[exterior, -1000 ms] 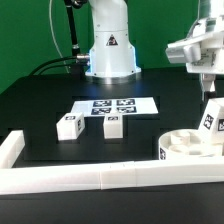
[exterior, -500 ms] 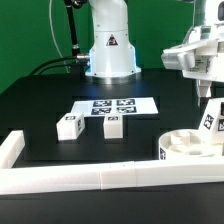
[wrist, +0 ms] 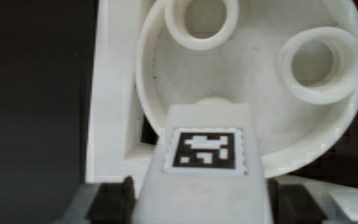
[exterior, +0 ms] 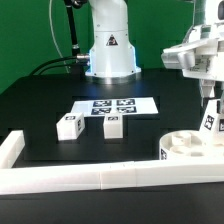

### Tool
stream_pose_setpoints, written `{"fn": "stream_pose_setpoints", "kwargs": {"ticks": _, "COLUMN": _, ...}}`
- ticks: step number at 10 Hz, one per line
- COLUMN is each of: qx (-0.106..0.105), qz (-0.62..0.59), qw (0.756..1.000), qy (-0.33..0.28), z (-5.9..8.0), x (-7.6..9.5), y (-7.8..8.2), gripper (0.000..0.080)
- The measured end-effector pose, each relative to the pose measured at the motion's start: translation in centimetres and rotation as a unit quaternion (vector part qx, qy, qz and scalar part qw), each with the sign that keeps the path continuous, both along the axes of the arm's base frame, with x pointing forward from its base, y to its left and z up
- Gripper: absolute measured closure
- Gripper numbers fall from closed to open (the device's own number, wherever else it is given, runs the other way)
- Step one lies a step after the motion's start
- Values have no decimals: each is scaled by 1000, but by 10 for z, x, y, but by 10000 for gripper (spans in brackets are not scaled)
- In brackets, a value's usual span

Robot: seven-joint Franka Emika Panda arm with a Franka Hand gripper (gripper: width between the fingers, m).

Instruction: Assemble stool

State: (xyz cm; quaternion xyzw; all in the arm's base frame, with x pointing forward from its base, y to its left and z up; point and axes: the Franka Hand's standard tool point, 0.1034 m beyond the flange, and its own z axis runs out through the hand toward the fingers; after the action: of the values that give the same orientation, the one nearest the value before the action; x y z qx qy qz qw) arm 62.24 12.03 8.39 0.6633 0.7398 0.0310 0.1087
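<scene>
The round white seat (exterior: 188, 146) lies sockets-up at the exterior view's right, against the white border rail (exterior: 90, 178). My gripper (exterior: 209, 108) is shut on a white tagged leg (exterior: 210, 122) and holds it upright in the seat's far right part. In the wrist view the held leg (wrist: 208, 150) fills the middle between my dark fingers (wrist: 110, 202), over the seat (wrist: 247, 70) with two round sockets showing. Two more tagged legs (exterior: 68, 126) (exterior: 113, 125) lie on the black table at the middle left.
The marker board (exterior: 115, 106) lies flat behind the two loose legs. The border rail runs along the table's front and turns up at the left corner (exterior: 10, 150). The arm's white base (exterior: 110, 50) stands at the back.
My open gripper has moved slightly down and toward the exterior view's left, then shut on the leg already standing in the seat. The loose legs and seat have not moved.
</scene>
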Motion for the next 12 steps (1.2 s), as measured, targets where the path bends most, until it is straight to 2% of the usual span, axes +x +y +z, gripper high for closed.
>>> {"fn": "stream_pose_setpoints", "kwargs": {"ticks": 2, "qx": 22, "qz": -91, "qw": 996, "qy": -10, "z": 0, "x": -1, "y": 4, "gripper": 447}}
{"fn": "stream_pose_setpoints", "kwargs": {"ticks": 5, "qx": 53, "qz": -241, "qw": 969, "qy": -20, "z": 0, "x": -1, "y": 5, "gripper": 448}}
{"fn": "stream_pose_setpoints", "kwargs": {"ticks": 7, "qx": 90, "qz": -371, "qw": 924, "qy": -23, "z": 0, "x": -2, "y": 8, "gripper": 450}}
{"fn": "stream_pose_setpoints", "kwargs": {"ticks": 8, "qx": 101, "qz": -408, "qw": 907, "qy": -22, "z": 0, "x": -2, "y": 8, "gripper": 450}}
{"fn": "stream_pose_setpoints", "kwargs": {"ticks": 11, "qx": 116, "qz": -481, "qw": 869, "qy": -27, "z": 0, "x": -1, "y": 8, "gripper": 453}}
{"fn": "stream_pose_setpoints", "kwargs": {"ticks": 12, "qx": 123, "qz": -512, "qw": 849, "qy": -28, "z": 0, "x": -1, "y": 8, "gripper": 453}}
